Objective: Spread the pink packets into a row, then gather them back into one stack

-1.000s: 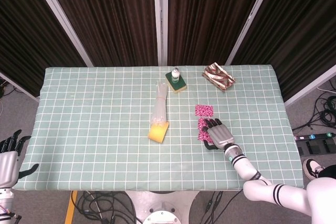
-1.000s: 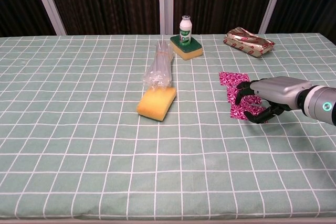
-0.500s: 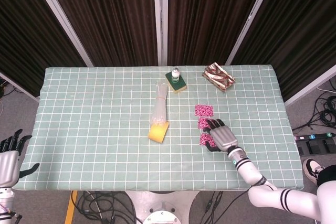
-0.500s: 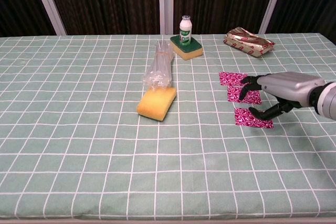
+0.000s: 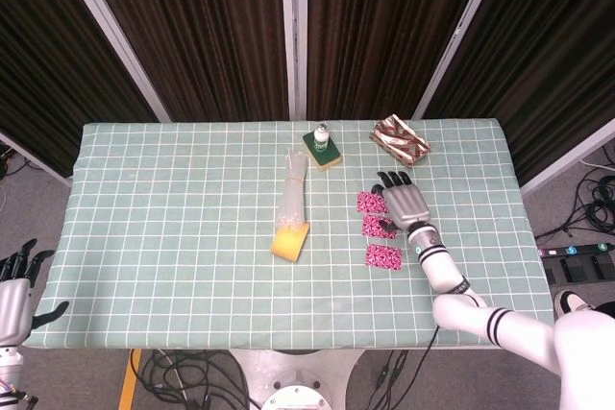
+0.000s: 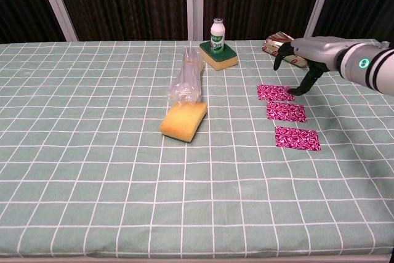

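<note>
Three pink patterned packets lie flat in a row on the green checked cloth, each apart from the others: the far packet (image 6: 274, 92) (image 5: 370, 202), the middle packet (image 6: 286, 112) (image 5: 375, 227) and the near packet (image 6: 297, 138) (image 5: 384, 256). My right hand (image 6: 303, 53) (image 5: 404, 201) hovers over the far end of the row with its fingers spread and nothing in it. Its thumb points down by the far packet's right edge; contact cannot be told. My left hand (image 5: 14, 280) hangs off the table's near left corner, fingers apart and empty.
A yellow sponge (image 6: 183, 121) lies left of the packets with a clear plastic bag (image 6: 186, 81) behind it. Further back are a green-and-yellow sponge (image 6: 219, 56) carrying a small white bottle (image 6: 217, 31), and a shiny brown wrapped pack (image 6: 309, 55) partly behind my right hand.
My right hand drew the near packet away from the middle one, then let go, lifted and moved back toward the far packet. The packets now lie as three separate pieces.
</note>
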Controlling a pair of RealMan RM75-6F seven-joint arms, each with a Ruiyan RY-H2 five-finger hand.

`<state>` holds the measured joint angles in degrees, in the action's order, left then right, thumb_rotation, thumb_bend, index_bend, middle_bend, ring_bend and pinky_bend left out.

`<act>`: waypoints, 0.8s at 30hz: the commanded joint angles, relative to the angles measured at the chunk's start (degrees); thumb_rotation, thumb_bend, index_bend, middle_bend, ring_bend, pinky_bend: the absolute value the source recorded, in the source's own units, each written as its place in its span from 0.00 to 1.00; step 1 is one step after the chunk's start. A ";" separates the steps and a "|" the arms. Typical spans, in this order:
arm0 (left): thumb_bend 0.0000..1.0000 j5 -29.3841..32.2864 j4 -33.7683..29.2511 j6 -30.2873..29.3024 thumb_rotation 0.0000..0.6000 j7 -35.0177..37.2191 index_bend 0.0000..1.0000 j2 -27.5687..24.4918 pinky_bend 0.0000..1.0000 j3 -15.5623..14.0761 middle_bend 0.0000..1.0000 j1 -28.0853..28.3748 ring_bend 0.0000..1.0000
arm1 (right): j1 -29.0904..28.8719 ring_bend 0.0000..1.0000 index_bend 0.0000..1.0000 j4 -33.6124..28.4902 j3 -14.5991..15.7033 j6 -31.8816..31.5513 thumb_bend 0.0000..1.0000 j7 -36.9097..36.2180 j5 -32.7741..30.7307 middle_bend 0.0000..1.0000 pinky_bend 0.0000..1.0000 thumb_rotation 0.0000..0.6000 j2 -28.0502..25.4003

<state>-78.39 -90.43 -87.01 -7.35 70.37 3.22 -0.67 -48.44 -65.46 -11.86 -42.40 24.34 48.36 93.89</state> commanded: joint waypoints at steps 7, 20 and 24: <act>0.13 0.60 -0.16 0.11 1.00 -0.22 0.27 -0.03 0.17 -0.06 0.18 -0.32 0.15 | -6.35 0.00 0.28 15.13 -0.60 7.74 0.17 3.89 -7.67 0.06 0.00 0.96 8.30; 0.13 0.92 -0.12 0.48 1.00 -0.50 0.27 -0.08 0.17 0.01 0.18 -0.29 0.15 | -7.42 0.00 0.28 26.58 -0.98 11.55 0.16 2.44 -9.32 0.06 0.00 0.96 13.95; 0.13 0.93 -0.14 0.47 1.00 -0.54 0.27 -0.05 0.17 0.04 0.18 -0.30 0.15 | -7.56 0.00 0.28 28.53 -1.28 12.23 0.16 1.80 -8.82 0.06 0.00 0.96 15.00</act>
<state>-77.45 -90.56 -86.54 -7.90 70.31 3.27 -0.97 -55.93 -37.30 -13.02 -30.41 26.37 39.35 108.58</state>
